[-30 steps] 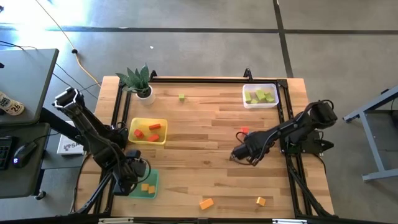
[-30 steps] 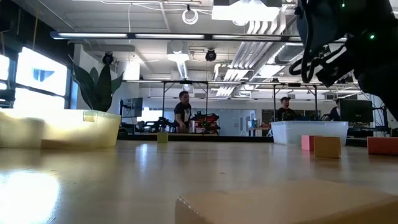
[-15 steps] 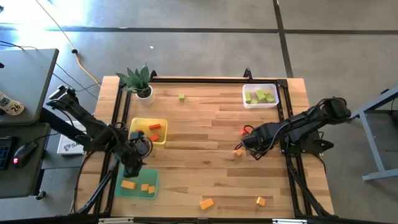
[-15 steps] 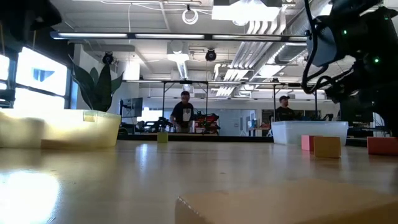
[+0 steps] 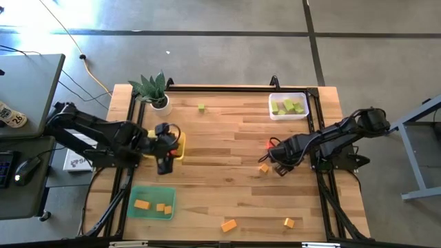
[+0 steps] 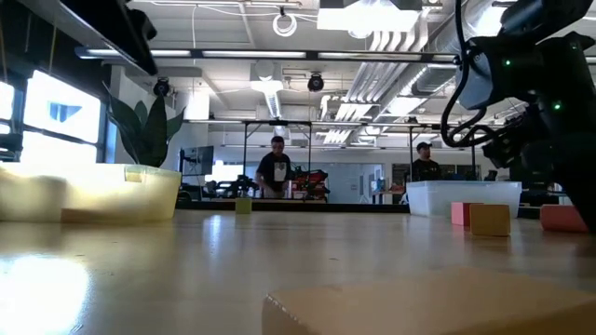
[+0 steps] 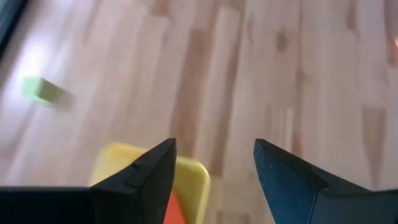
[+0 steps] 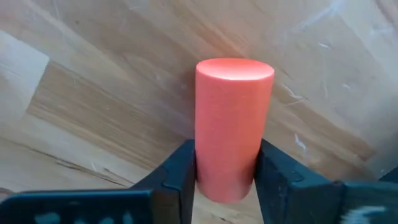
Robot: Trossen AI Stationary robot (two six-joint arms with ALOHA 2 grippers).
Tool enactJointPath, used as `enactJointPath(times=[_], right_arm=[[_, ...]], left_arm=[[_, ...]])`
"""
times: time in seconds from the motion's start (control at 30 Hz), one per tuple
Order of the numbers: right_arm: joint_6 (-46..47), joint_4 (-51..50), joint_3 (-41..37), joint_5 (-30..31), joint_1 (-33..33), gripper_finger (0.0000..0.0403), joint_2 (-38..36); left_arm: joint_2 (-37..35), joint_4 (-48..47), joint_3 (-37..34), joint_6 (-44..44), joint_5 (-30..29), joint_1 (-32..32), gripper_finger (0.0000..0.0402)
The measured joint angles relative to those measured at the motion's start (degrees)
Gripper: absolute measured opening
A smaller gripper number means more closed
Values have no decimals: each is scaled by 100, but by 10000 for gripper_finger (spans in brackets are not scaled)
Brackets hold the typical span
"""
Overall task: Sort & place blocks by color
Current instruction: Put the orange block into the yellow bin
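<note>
1. Right tool is clamped on a red block, fingers on opposite long sides, right of the table's centre, approx mid-depth.
2. Block looks rigid, light, smooth plastic w/ rounded profile; could twist or slip, so a low, centred grip seems best.
3. Orange block lies just beside on the table.
4. Left tool is spread, empty, above the yellow tray near the left edge.

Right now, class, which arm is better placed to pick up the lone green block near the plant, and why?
The left. Its gripper hovers open over the yellow tray, on the green block's side of the table. The right gripper is farther off and already shut on a red block.
</note>
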Motion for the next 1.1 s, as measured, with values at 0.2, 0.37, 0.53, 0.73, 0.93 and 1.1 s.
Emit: enactJointPath(times=[0.2, 0.37, 0.53, 0.73, 0.93, 1.1], right_arm=[[-157, 186, 235, -30, -89, 101, 27], [-406, 174, 690, 23, -171, 101, 25], [-952, 170, 1318, 199, -347, 101, 25], [-2045, 166, 2145, 333, -837, 101, 25], [-3131, 274, 2896, 409, -1367, 101, 23], [-3920, 917, 3249, 180, -1675, 101, 20]], left_arm=[[1, 746, 0, 742, 204, 835, 204], [2, 1397, 0, 1069, 496, 1427, 204], [13, 1991, 0, 1260, 685, 1956, 204], [121, 2688, -7, 1258, 759, 2437, 204], [325, 3246, -7, 1272, 1328, 2726, 204], [613, 3667, -7, 1264, 1601, 2834, 204]])
